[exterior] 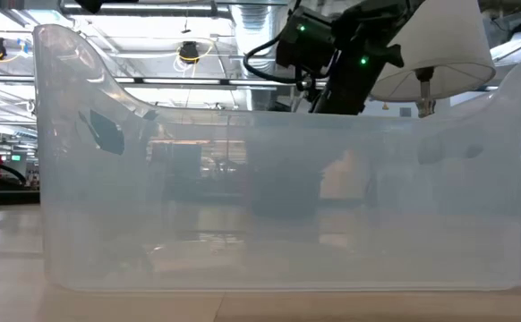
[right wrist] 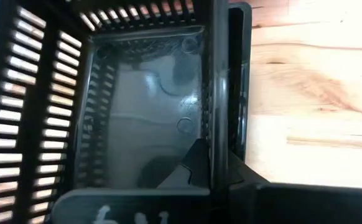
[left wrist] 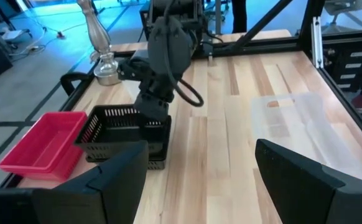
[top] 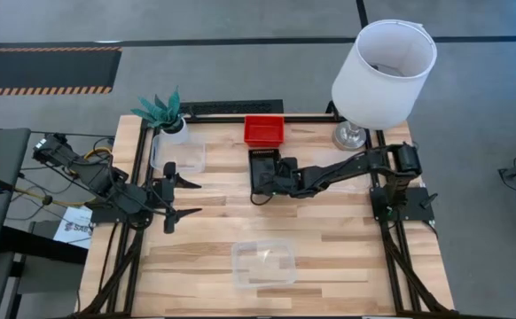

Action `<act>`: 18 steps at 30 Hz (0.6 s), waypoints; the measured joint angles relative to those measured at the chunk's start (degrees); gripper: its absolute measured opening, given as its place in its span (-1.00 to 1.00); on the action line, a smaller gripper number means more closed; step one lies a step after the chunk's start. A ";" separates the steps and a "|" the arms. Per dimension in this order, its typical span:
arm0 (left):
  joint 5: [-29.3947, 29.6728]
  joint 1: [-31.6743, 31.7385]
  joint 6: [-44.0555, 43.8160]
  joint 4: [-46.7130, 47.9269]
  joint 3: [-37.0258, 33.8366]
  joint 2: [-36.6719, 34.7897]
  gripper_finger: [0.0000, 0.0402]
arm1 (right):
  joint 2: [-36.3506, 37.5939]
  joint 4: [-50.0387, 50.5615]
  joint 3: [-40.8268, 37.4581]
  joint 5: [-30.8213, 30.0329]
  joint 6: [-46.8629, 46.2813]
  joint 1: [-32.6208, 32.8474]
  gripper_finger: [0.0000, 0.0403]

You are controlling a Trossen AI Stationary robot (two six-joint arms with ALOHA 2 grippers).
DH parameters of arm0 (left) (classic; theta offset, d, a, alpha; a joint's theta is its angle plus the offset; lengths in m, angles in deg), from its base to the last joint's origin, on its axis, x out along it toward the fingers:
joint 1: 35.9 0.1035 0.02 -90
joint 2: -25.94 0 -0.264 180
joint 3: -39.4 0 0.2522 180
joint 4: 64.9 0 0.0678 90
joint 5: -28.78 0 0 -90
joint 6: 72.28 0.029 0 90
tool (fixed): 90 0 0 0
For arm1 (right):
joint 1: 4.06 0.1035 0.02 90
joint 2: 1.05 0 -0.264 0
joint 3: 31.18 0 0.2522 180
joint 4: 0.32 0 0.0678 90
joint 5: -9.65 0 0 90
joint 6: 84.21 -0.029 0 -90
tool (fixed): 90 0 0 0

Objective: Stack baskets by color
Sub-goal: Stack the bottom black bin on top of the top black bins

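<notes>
A black basket (top: 262,168) sits mid-table, just nearer than a red basket (top: 264,130) that rests flat on its bottom at the far edge. My right gripper (top: 278,175) reaches in from the right and is shut on the black one. In the left wrist view this black basket (left wrist: 122,126) sits slightly tilted on top of a second black basket (left wrist: 131,155). My left gripper (top: 171,199) waits open at the table's left, touching nothing. Clear baskets (top: 178,152) lie near the front edge (top: 263,263) and by the plant. My right gripper holds the top black basket by its slatted wall toward the table's right (right wrist: 217,118). One finger (right wrist: 187,169) is inside the basket and the other is outside. The fingers slant down from the table's right. The basket sits a little tilted on the black basket (left wrist: 131,155) beneath.
A white-shaded lamp (top: 382,71) stands at the far right corner and a potted green plant (top: 162,111) at the far left. The front clear basket (exterior: 278,215) fills the low view. Bare wood lies between the black baskets and the front clear basket.
</notes>
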 joint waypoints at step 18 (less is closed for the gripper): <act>0.06 0.00 -0.01 -0.14 0.00 0.01 0.41 | -0.11 -0.71 0.00 -1.29 -3.99 -0.15 -0.44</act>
